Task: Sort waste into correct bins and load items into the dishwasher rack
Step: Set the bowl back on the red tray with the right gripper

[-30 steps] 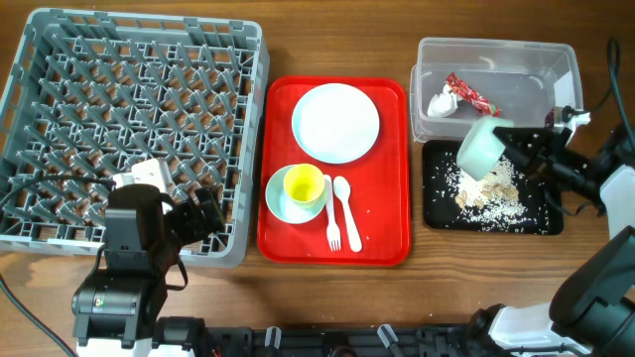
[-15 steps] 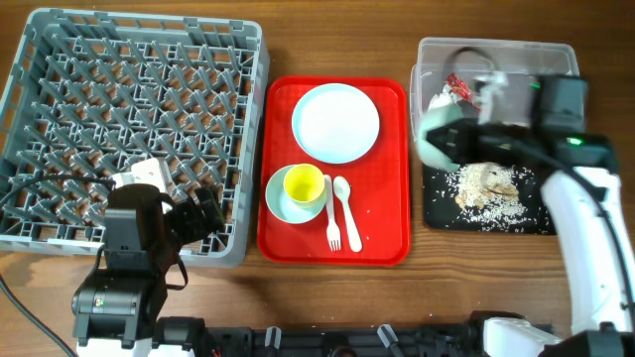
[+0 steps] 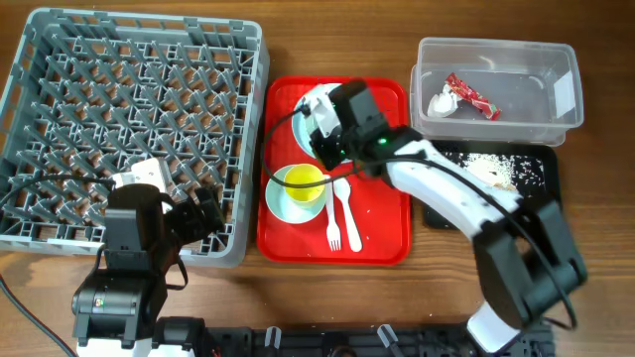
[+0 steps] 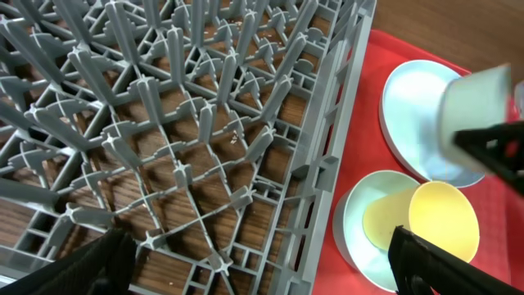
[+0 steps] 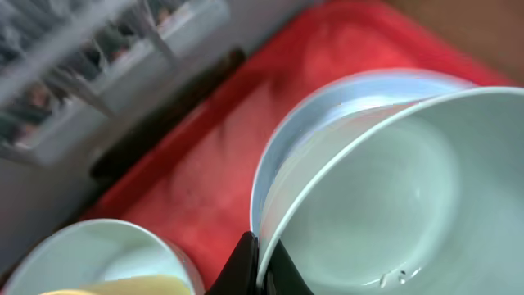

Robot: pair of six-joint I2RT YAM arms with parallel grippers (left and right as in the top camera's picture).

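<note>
1. Right gripper is out over the red tray, pressed onto the rim of the pale green bowl: one finger inside the wall, one outside.
2. The bowl hangs tilted, clear of the tray, just above the pale blue plate at the tray's far end.
3. My read on handling: the bowl looks like light, stiff plastic with a smooth wall, so it is likely slippery. A rim pinch is the right hold, but the bowl can swing on it. A few drops cling inside near the rim.
4. Likely next is letting go of the bowl onto the pale blue plate.
5. Left gripper is spread wide and empty, hovering over the rack's near right corner.
6. Dishes: one plate, two bowls. The pale blue bowl sits near on the tray with one yellow cup inside it.
7. Just right of it lie one white fork and one white spoon.
8. Two bins sit right of the tray: the clear tub far, the black tray nearer.
9. The tub holds one red wrapper and one white napkin.
10. The black tray holds a scatter of rice scraps, too many to count.
</note>
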